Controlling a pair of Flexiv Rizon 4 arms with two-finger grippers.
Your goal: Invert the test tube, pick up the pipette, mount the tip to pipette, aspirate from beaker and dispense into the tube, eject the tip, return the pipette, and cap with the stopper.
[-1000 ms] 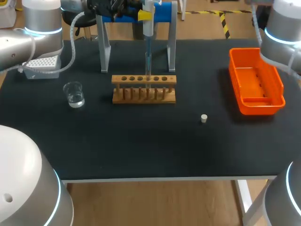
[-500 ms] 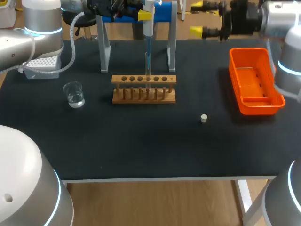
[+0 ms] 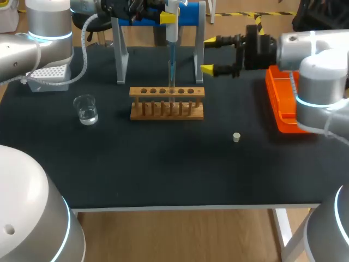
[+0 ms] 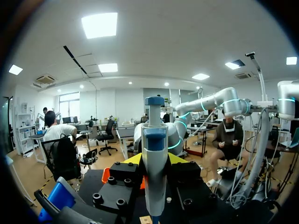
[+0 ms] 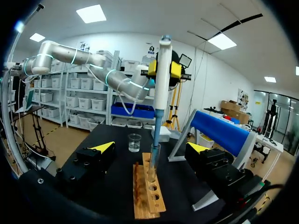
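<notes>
The left gripper (image 3: pixel 169 18) was clamped on the pipette (image 3: pixel 171 34), its yellow tips pressing the body from both sides. It held the pipette upright, straight above the rack (image 3: pixel 167 103). The pipette's lower end reached down into the tube (image 3: pixel 171 76), which stood in the rack's fourth hole from the left. From the left wrist, the pipette (image 4: pixel 155 177) rose between that gripper's fingers (image 4: pixel 155 161).

The right gripper (image 3: pixel 209 54) hung above the table (image 3: pixel 163 164), just behind and right of the rack's right end. Its fingers were spread wide and held nothing. In its own view the rack (image 5: pixel 148 198) lay end-on ahead of the gripper (image 5: pixel 152 148), in line with the gap between its fingers. The tube (image 5: pixel 152 164) and pipette (image 5: pixel 161 88) stood up from the rack, and the beaker (image 5: pixel 134 142) sat beyond it.

The beaker (image 3: pixel 86 109) stood left of the rack with a little clear liquid in it. The stopper (image 3: pixel 236 137) lay alone, right of the rack and nearer the front edge. The orange bin (image 3: pixel 279 103) sat well right of the rack, partly hidden by the right arm. The tip box (image 3: pixel 49 76) sat far to the rack's left and behind it. The blue-barred stand (image 3: pixel 188 16) stood directly behind the rack.
</notes>
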